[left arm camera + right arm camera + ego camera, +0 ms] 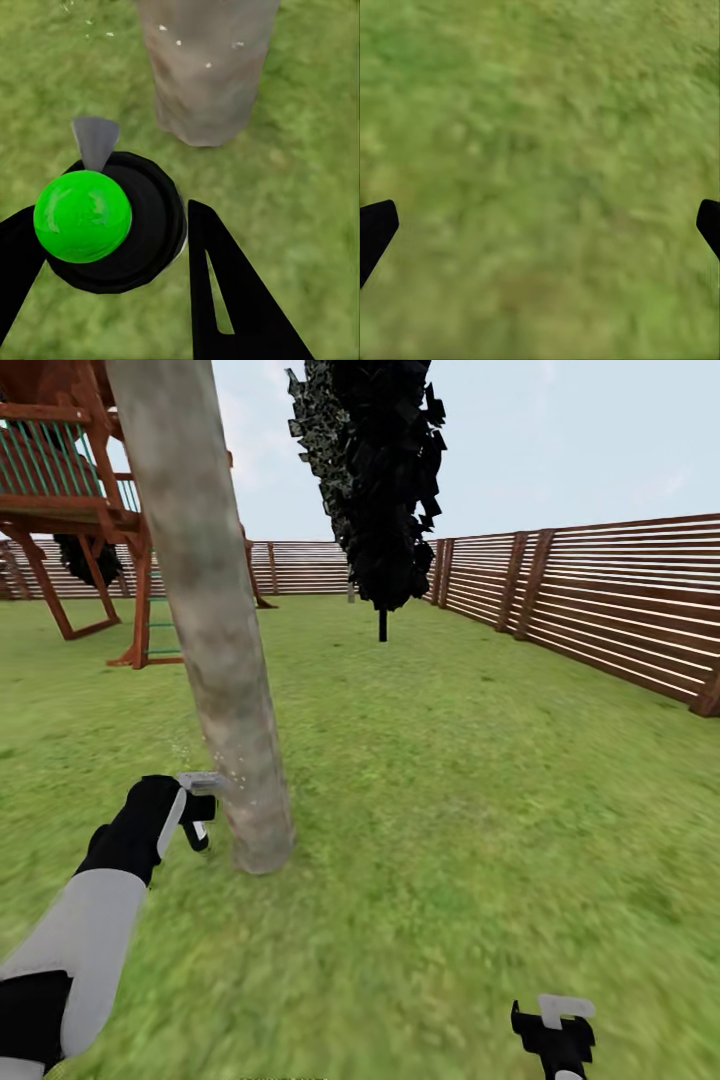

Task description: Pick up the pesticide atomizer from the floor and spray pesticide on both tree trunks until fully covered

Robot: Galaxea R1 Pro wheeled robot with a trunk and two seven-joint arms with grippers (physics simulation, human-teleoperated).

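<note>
Blurry green grass (450,810) — mottled grey-beige tree trunk (215,630), round-topped atomizer (112,225) beside it.

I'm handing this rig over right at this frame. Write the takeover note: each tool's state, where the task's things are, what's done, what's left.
Left tool: shut on the pesticide atomizer, whose round top shows green; nozzle faces the tree trunk near its base.
Right tool: open, holding nothing, low over the grass.
Done: atomizer picked up; a few whitish pesticide specks on the lower trunk.
Left: most of this trunk looks bare, so keep spraying upward and around it. Then do the second tree, not identified here; the black cypress behind isn't it.
</note>
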